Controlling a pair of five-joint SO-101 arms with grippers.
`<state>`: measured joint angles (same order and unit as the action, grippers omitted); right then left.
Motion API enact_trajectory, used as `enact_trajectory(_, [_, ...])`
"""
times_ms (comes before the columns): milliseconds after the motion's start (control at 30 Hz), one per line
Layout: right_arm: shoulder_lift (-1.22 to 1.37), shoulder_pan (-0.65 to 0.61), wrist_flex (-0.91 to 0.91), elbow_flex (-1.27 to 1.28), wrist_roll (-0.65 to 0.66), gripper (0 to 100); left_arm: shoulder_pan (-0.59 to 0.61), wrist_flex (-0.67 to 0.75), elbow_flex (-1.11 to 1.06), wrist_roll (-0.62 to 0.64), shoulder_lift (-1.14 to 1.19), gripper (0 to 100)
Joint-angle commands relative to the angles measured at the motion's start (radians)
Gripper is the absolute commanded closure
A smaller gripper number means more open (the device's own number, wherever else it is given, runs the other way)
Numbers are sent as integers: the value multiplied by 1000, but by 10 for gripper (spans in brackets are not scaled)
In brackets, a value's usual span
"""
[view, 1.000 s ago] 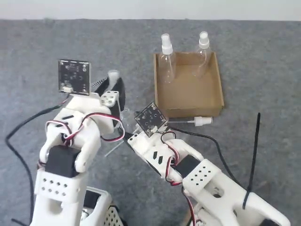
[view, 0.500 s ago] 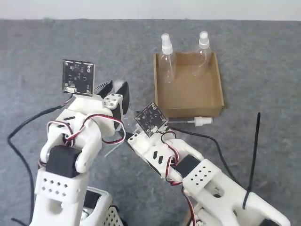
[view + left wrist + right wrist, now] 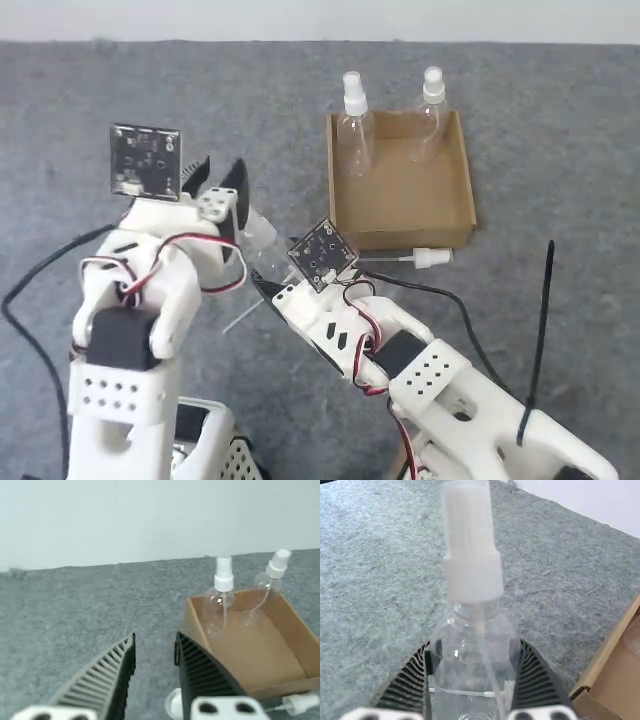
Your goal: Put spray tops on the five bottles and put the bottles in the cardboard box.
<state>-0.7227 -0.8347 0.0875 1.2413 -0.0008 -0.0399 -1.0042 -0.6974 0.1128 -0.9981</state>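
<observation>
My right gripper [image 3: 475,652] is shut on a clear bottle [image 3: 472,645] that stands upright with a white spray top [image 3: 470,555] on its neck. In the high view this bottle [image 3: 258,238] is just left of the cardboard box [image 3: 400,235]. My left gripper [image 3: 216,175] hangs open above and left of the bottle and holds nothing. From the left wrist the gripper [image 3: 155,641] shows a wide gap, with the white spray top [image 3: 173,703] below it. Two capped bottles [image 3: 355,125] [image 3: 430,115] stand at the box's far end. A loose spray top [image 3: 428,258] lies in front of the box.
A thin white tube [image 3: 240,316] lies on the grey mat between the two arms. Black cables [image 3: 545,330] run across the mat at the right. The near half of the box floor [image 3: 270,660] is bare. Open mat lies left of the left arm.
My left gripper has come off the bottle's spray top, opened wider and shifted left. The right gripper and its bottle have stayed in place.
</observation>
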Motion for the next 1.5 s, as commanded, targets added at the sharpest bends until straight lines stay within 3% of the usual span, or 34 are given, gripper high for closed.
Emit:
enact_trajectory(0, [-35, 7, -13, -5, -17, 992, 8, -3, 31, -23, 95, 882])
enact_trajectory(200, [-35, 7, -13, -3, -17, 992, -2, -3, 21, -58, 181, 882])
enact_trajectory(500, [-35, 16, -13, -3, -17, 992, -155, -3, -56, -94, 186, 882])
enact_trajectory(800, [-35, 39, -13, -3, -17, 992, -155, -64, 85, -130, 181, 879])
enact_trajectory(1133, [-35, 41, -12, -2, -17, 992, 28, -118, 168, -115, 180, 877])
enact_trajectory(1267, [-36, 68, 99, -57, -15, 992, 104, -114, 81, 23, 180, 877])
enact_trajectory(1467, [-19, 255, 343, -334, -20, 992, 29, 58, -162, 48, 180, 877])
